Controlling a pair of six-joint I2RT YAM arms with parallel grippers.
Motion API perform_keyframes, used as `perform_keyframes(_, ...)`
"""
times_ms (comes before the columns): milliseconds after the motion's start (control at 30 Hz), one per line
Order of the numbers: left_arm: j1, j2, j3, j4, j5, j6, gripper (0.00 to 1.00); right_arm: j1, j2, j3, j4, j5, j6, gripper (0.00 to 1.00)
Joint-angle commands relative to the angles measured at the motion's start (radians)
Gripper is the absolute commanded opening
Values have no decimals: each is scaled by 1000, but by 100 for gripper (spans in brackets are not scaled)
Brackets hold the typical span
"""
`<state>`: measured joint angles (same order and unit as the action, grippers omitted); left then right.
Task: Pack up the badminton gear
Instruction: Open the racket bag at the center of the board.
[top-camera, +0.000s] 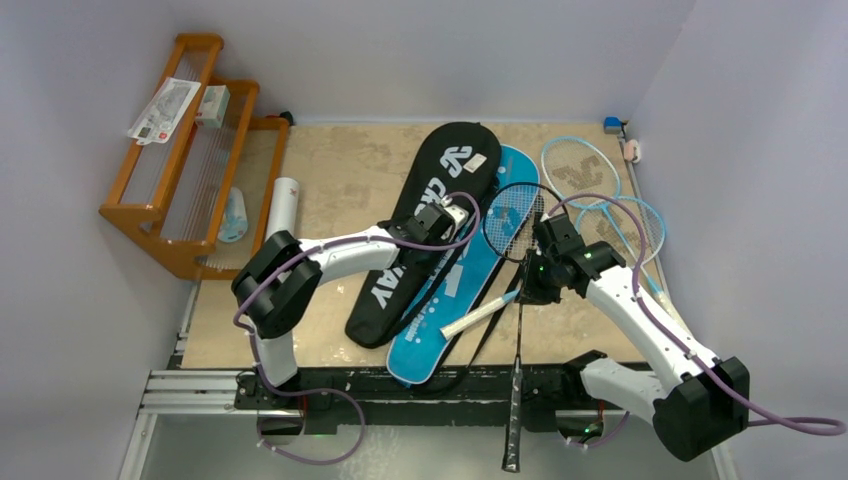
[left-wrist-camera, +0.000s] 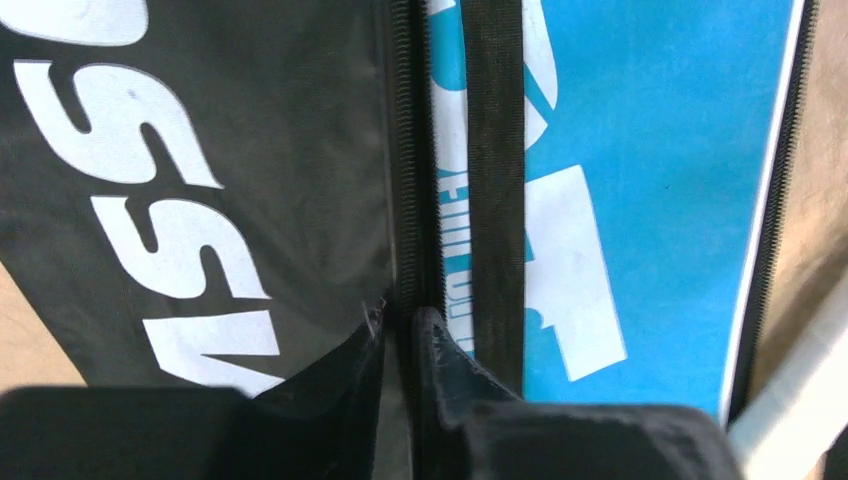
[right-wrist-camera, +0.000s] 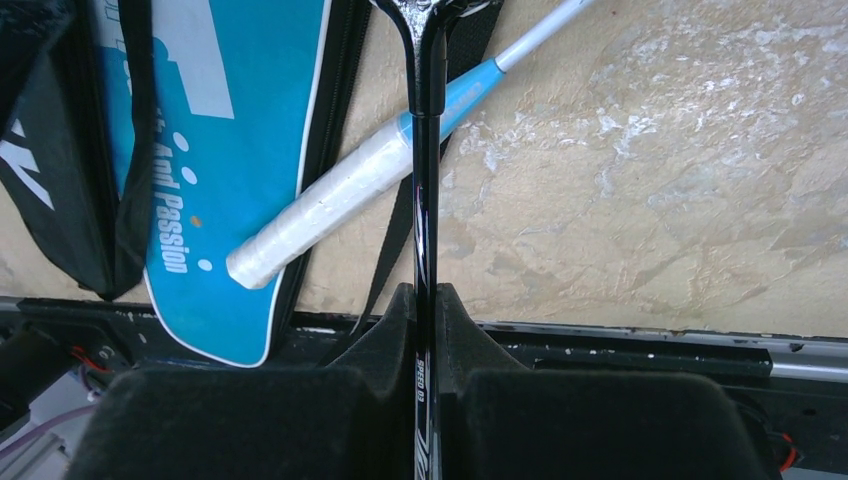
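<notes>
The black "CROSSWAY" cover (top-camera: 425, 225) lies slantwise over the blue cover (top-camera: 450, 300). My left gripper (top-camera: 442, 218) is down on the black cover's right edge. In the left wrist view it (left-wrist-camera: 403, 318) is pinched on the cover's zipper edge (left-wrist-camera: 408, 200), beside the blue cover (left-wrist-camera: 640, 150). My right gripper (top-camera: 540, 278) is shut on the shaft of the black racket (top-camera: 516, 330), whose head (top-camera: 515, 220) lies over the blue cover's top. The shaft (right-wrist-camera: 427, 180) runs between the right gripper's (right-wrist-camera: 427, 295) fingers. Two light-blue rackets (top-camera: 600, 195) lie at the back right. One white-wrapped handle (right-wrist-camera: 330, 205) crosses under the black shaft.
A white tube (top-camera: 283, 205) lies at the table's left edge beside the orange wooden rack (top-camera: 190, 150), which holds papers and a small box. The black racket's handle (top-camera: 512, 440) sticks out past the table's near edge over the black rail (top-camera: 400, 385). Walls close in at the back and right.
</notes>
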<state>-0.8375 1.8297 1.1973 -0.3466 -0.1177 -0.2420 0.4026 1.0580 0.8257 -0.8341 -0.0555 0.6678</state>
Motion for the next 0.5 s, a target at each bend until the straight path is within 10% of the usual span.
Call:
perform_keyframes(0,1,1,51,-13,-51,27,1,-2,-23,-6,-9,-21,13,0)
perform_keyframes(467,2,-126,117,-65,-209,-20,0,-2,-23,-3,-45,43,-7,0)
